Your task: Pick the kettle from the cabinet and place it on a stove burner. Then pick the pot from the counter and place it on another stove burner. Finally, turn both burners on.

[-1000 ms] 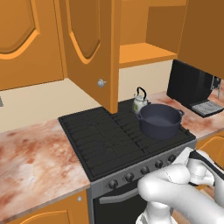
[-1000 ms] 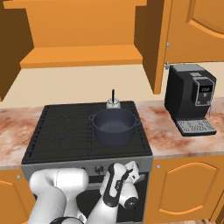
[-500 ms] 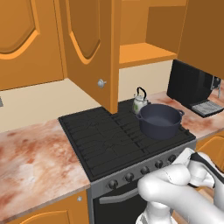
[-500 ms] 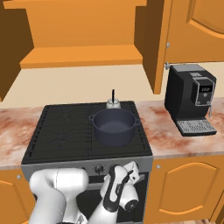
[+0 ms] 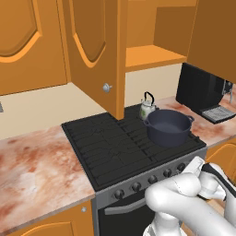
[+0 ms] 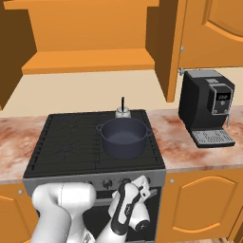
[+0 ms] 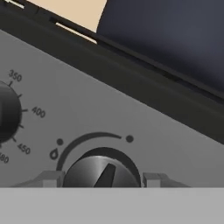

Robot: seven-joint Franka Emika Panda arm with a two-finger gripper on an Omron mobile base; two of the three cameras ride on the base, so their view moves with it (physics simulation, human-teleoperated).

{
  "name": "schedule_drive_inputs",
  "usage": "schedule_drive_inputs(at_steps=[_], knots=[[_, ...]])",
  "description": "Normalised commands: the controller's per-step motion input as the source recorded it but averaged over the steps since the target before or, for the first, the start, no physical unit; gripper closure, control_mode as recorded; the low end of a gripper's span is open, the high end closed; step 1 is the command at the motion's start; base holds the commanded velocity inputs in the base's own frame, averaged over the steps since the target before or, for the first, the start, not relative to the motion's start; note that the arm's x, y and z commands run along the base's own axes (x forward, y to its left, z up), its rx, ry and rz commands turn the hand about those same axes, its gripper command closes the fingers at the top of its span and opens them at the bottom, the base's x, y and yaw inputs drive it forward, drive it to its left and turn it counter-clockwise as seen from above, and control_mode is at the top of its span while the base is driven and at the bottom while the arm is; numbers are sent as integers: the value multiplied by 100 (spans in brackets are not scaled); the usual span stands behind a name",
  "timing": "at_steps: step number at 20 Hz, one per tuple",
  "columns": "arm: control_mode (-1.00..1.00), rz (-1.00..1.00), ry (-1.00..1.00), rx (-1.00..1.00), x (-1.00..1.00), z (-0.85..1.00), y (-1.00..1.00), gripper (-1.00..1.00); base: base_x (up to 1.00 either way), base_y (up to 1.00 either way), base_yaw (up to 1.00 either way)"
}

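My jaws sit part-open, straddling a round, dark brushed-metal stove knob (image 7: 102,168) on the smooth grey range panel (image 7: 131,118); contact unclear. Above looms the wide, matte navy pot (image 7: 170,35).

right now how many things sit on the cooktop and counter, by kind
Cooking vessels: 2, the wide dark navy-grey pot and the small whitish leafy-print kettle, both on the black cast-iron grates.
Appliances: 1, the black coffee machine on the marbled reddish-brown counter.
Total: 3
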Motion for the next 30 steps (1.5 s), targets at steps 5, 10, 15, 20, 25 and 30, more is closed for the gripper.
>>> schedule_drive_inputs(at_steps=[5,10,15,20,25,30], knots=[[-100,0,-1,-17,-5,0,0,100,0,0,0],[-100,0,0,-16,0,0,0,100,0,0,0],[-100,0,0,-16,0,0,0,100,0,0,0],[-100,0,-1,-18,0,0,0,100,0,0,0],[-100,0,0,-20,0,0,0,100,0,0,0],[-100,0,-2,-21,0,0,0,100,0,0,0]])
